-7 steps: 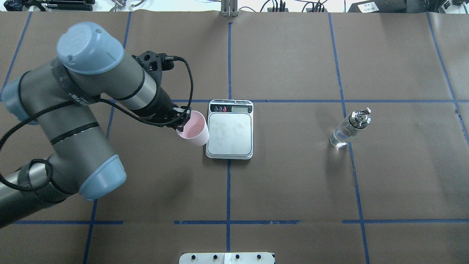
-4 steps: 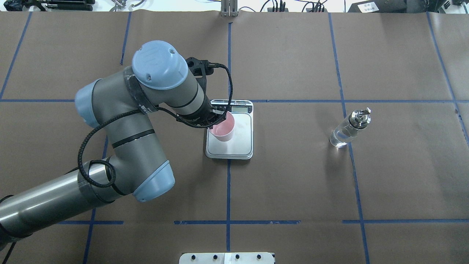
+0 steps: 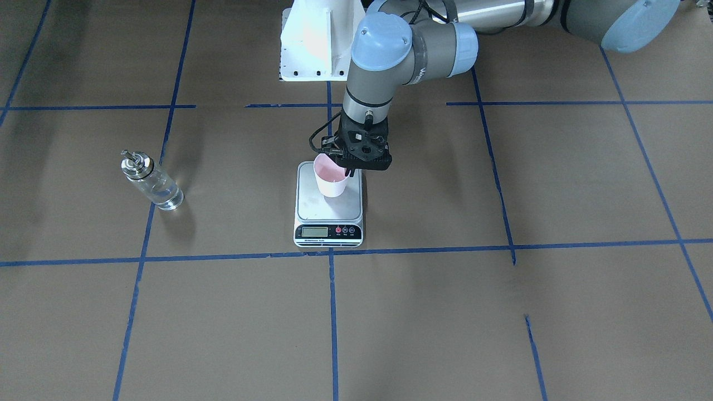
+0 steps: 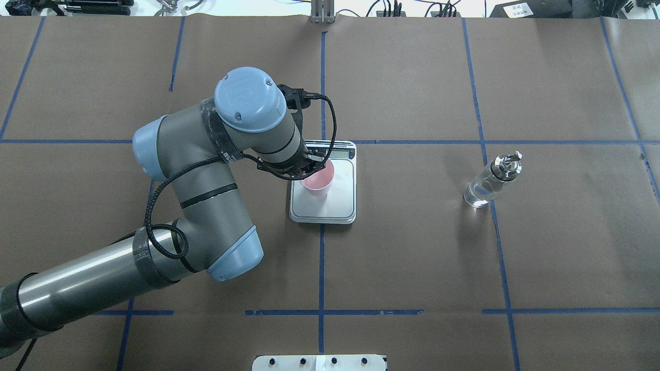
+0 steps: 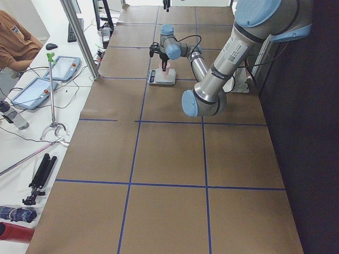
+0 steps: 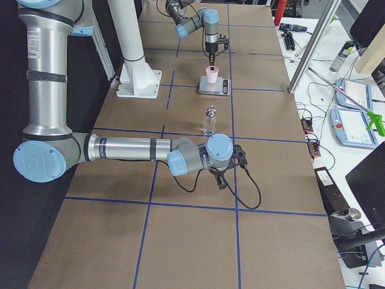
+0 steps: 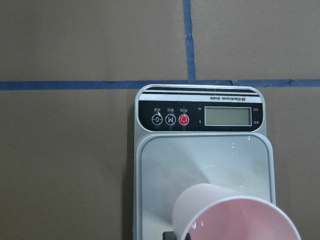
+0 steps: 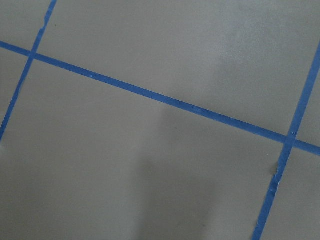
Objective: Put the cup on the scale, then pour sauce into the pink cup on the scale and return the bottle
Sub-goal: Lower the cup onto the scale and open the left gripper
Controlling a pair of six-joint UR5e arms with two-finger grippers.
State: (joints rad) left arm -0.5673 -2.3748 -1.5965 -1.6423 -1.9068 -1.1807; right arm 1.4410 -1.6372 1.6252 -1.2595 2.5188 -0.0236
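Note:
The pale pink cup (image 4: 318,179) is over the silver platform of the scale (image 4: 341,200), slightly tilted. My left gripper (image 4: 311,169) is shut on its rim on the robot's side. From the front, the cup (image 3: 330,178) has its base at the platform of the scale (image 3: 312,207); I cannot tell if it touches. The left wrist view shows the cup (image 7: 235,216) low over the scale (image 7: 190,165). The clear glass bottle (image 4: 490,181) of sauce stands far right, untouched. My right gripper (image 6: 219,179) shows only in the left and right side views, and I cannot tell its state.
Brown paper with blue tape lines covers the table (image 4: 412,257). A white robot base (image 3: 315,42) stands behind the scale. Tablets (image 5: 47,76) and tools lie on the white side bench, and a person's sleeve (image 5: 16,39) shows at its edge.
My left arm has swung right with the cup, from beside the scale's left edge to over its platform. The bottle has not moved.

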